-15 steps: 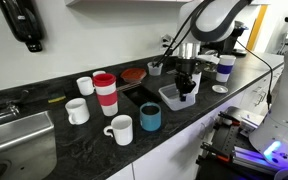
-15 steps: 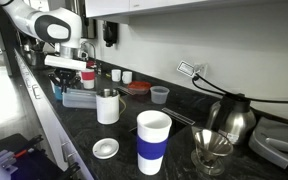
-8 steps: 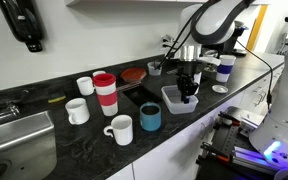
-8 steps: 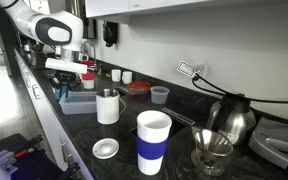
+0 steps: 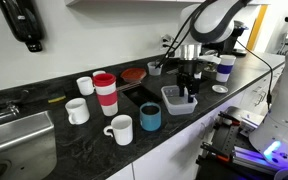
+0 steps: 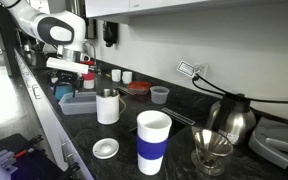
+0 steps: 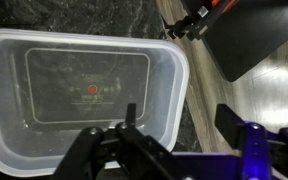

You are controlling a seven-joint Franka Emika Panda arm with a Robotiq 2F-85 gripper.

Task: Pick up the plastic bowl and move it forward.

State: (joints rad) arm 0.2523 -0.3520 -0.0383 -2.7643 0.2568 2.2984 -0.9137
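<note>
The plastic bowl (image 7: 79, 90) is a shallow, translucent, squarish container that fills the left of the wrist view. It rests on the dark counter near the front edge in both exterior views (image 5: 176, 100) (image 6: 79, 99). My gripper (image 7: 179, 122) stands open astride the bowl's right wall, one finger inside the bowl and the other outside over the counter. Neither finger presses on the wall. In the exterior views the gripper (image 5: 190, 95) (image 6: 68, 88) hangs low over that side of the bowl.
A teal mug (image 5: 150, 118), white mugs (image 5: 120, 129) (image 5: 76, 110) and a red-and-white tumbler (image 5: 105, 93) stand beside the bowl. A reddish-brown dish (image 5: 133, 74) and small clear cup (image 5: 155, 68) sit behind. A sink (image 5: 14, 140) is further off. A metal mug (image 6: 107, 105) stands close.
The jaws have opened from shut and let go of the bowl's wall. The bowl came down a little toward the counter's front and now rests there.
</note>
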